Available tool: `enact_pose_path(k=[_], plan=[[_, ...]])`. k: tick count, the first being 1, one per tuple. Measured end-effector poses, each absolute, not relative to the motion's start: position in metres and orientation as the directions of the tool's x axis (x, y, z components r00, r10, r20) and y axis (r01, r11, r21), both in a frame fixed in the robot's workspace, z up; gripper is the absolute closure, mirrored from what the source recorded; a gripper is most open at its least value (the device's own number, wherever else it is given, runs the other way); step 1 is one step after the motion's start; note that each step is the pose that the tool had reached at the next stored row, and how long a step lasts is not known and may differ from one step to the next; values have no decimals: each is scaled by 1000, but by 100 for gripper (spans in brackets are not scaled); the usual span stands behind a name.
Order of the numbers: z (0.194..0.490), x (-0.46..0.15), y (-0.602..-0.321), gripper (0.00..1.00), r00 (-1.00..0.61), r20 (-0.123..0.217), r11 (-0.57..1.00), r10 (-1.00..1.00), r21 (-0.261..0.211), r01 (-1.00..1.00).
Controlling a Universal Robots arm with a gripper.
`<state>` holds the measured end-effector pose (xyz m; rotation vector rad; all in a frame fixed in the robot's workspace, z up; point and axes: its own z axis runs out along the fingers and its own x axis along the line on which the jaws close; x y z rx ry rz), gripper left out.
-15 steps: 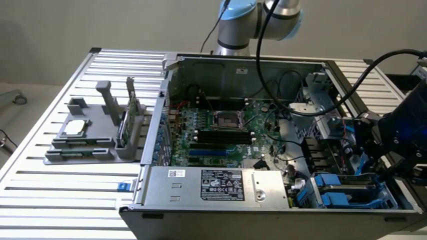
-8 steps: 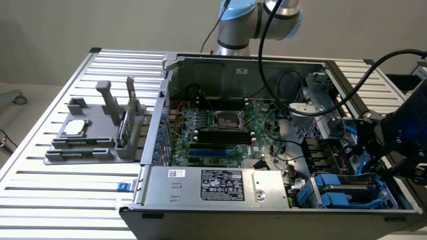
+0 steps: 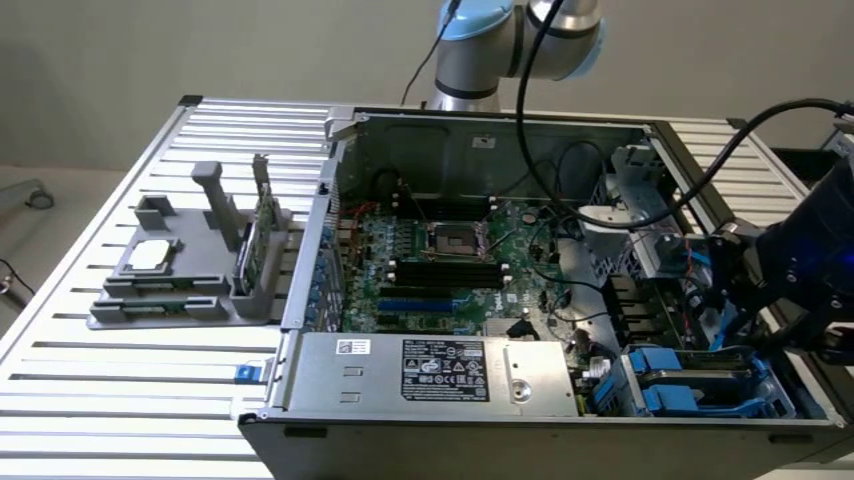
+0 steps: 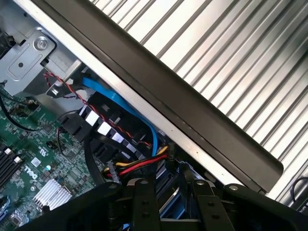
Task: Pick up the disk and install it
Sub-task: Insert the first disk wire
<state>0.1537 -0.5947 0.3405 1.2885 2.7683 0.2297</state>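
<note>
My gripper (image 3: pixel 737 322) hangs over the open computer case (image 3: pixel 441 122), at the exterior view's right, just above the blue drive cage (image 3: pixel 694 392). Its dark fingers (image 4: pixel 144 197) stand partly closed. Between them runs a narrow blue-and-grey striped edge, which I take for the disk (image 4: pixel 169 198) seen edge-on. In the exterior view a thin bluish piece below the gripper body is the blue cable. Most of the disk is hidden by the gripper (image 4: pixel 173 190).
Under the gripper lie a blue cable (image 4: pixel 120 103), red and yellow wires (image 4: pixel 139 166) and the motherboard (image 4: pixel 29 159). The case's dark side wall (image 4: pixel 168 91) runs close by. A grey fixture (image 3: pixel 174 290) holding a small square chip (image 3: pixel 154 255) stands on the slatted table (image 3: pixel 107 380).
</note>
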Motion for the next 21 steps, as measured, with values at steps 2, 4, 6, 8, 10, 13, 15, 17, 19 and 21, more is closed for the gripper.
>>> enact_pose_path(k=[2, 4, 6, 8, 10, 13, 15, 17, 19, 21], plan=[[340, 154, -593, 67, -643, -9, 635, 766, 169, 754], [340, 154, -592, 67, -643, -9, 635, 766, 169, 754], [339, 155, -592, 67, -643, -9, 635, 766, 169, 754], [339, 156, -592, 67, -643, -9, 635, 766, 169, 754], [339, 156, -591, 67, -643, -9, 635, 766, 169, 754], [338, 156, -591, 67, -643, -9, 635, 766, 169, 754], [338, 156, -591, 67, -643, -8, 635, 766, 168, 754], [338, 156, -591, 69, -643, -7, 635, 766, 167, 754], [338, 156, -591, 76, -643, -6, 635, 766, 166, 755], [338, 156, -591, 83, -643, -5, 635, 766, 165, 755]])
